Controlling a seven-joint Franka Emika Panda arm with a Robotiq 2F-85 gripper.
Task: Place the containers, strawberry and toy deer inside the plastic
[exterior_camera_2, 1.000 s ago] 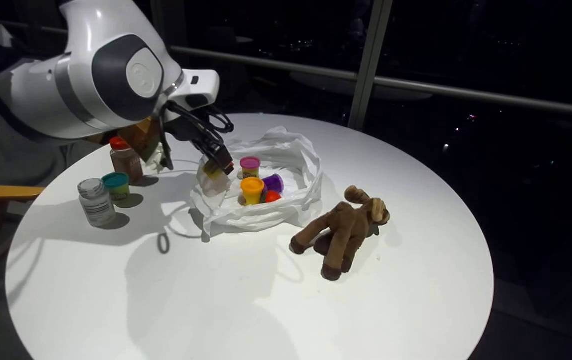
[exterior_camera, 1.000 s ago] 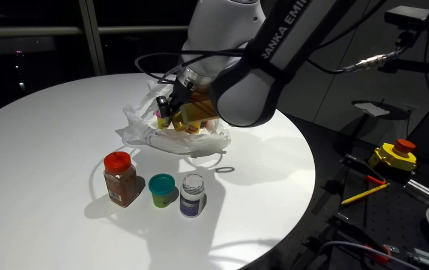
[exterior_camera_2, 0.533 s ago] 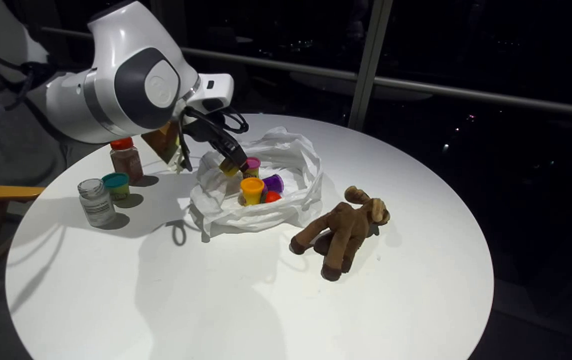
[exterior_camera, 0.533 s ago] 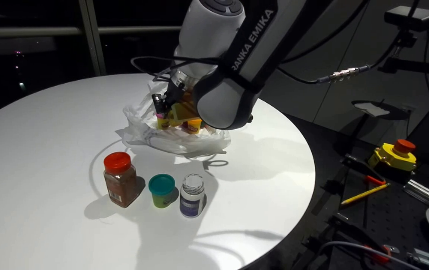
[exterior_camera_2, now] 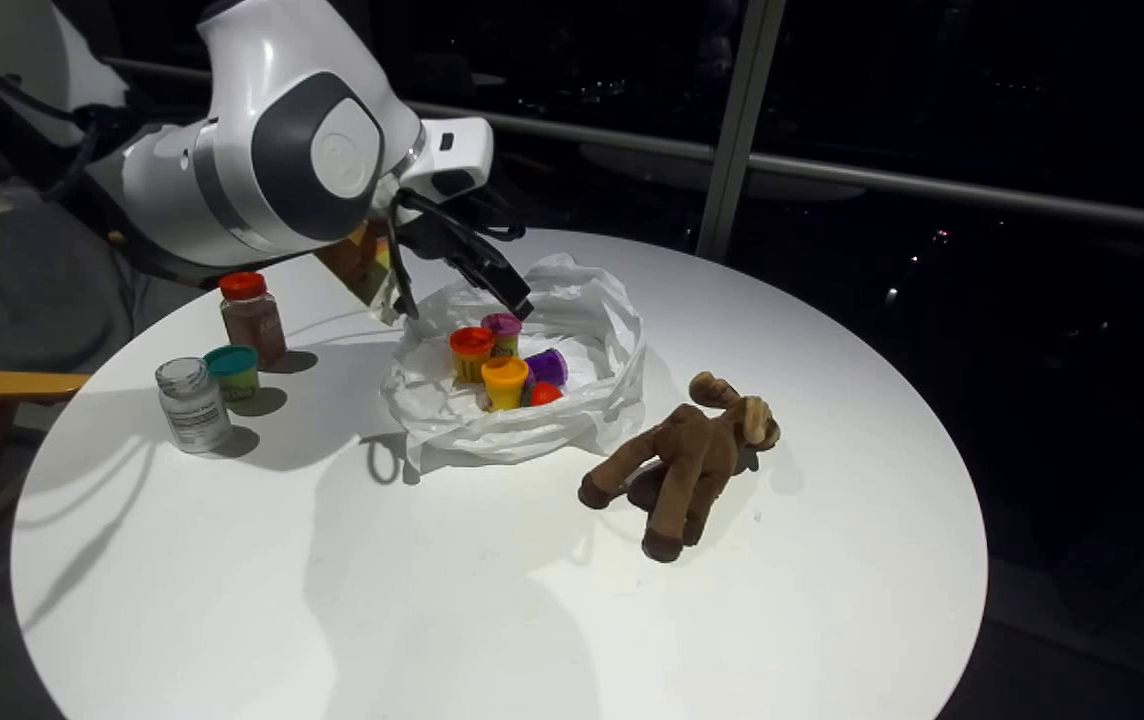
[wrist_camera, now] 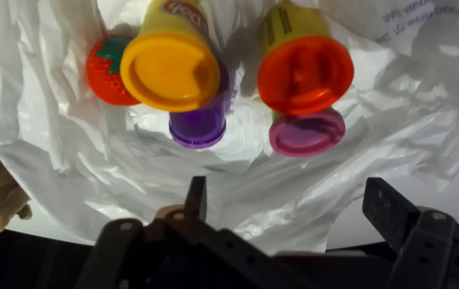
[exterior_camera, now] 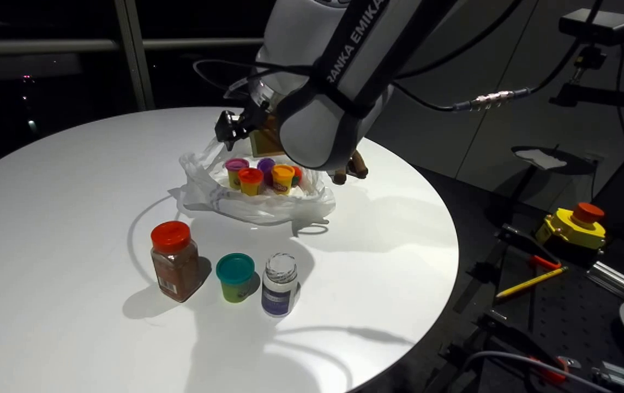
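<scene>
Saw the gripper (wrist_camera: pixel 287 196) raised over the plastic bag (exterior_camera_2: pixel 512 440), with jaws spread wide and gripping nothing. Around the orange-lidded tub (wrist_camera: pixel 169 64) in the wrist view, found the strawberry (wrist_camera: pixel 107 74) just beside it at 9 o'clock, the purple tub (wrist_camera: pixel 197 125) at 5 o'clock, lying on its side and partly hidden, and the red-topped tub (wrist_camera: pixel 305 70) upright at 3 o'clock. Made out the pink-lidded tub (wrist_camera: pixel 307 134) at 6 o'clock of the red-topped tub, and counted all five inside the bag.

Spotted the toy deer (exterior_camera_2: pixel 687 438) lying outside on the round white table (exterior_camera_2: pixel 782 610), at 4 o'clock of the bag in an exterior view, with legs toward 7 o'clock. Noted three more containers upright toward 9 o'clock, well apart from the bag: the teal-lidded cup (exterior_camera_2: pixel 233 376) in the middle, with the red-lidded brown jar (exterior_camera_2: pixel 256 325) toward 1 o'clock and the white-capped bottle (exterior_camera_2: pixel 195 407) toward 8 o'clock.
</scene>
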